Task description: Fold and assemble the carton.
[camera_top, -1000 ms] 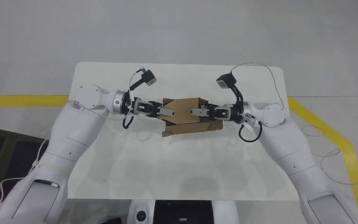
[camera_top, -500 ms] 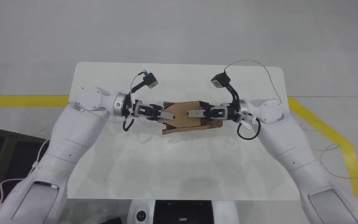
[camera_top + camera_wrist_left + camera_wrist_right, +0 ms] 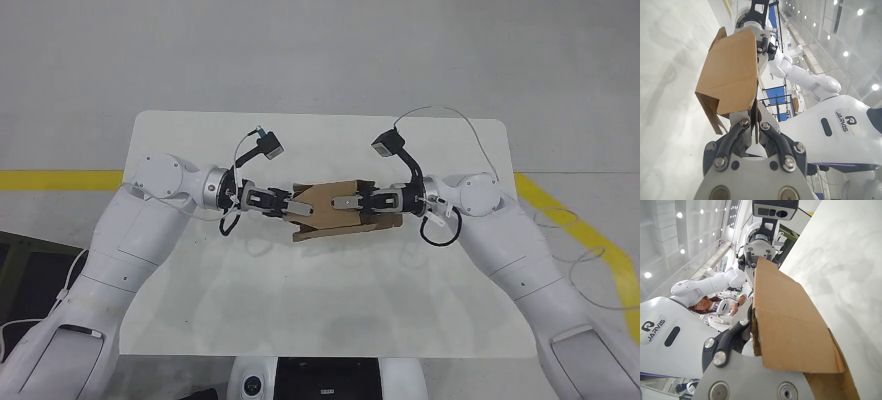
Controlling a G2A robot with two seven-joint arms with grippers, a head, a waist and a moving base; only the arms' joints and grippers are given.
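Carton (image 3: 322, 192) held mid-frame; ends pinched by left gripper (image 3: 753, 121) and right gripper (image 3: 751, 321), fingers nearly closed.

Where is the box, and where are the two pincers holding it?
box (image 3: 328, 212): top view, middle of its brown top panel.
left pincer (image 3: 754, 116): left wrist view, between its fingertips, at the pinched cardboard edge.
right pincer (image 3: 753, 313): right wrist view, between its fingertips, at the box edge.
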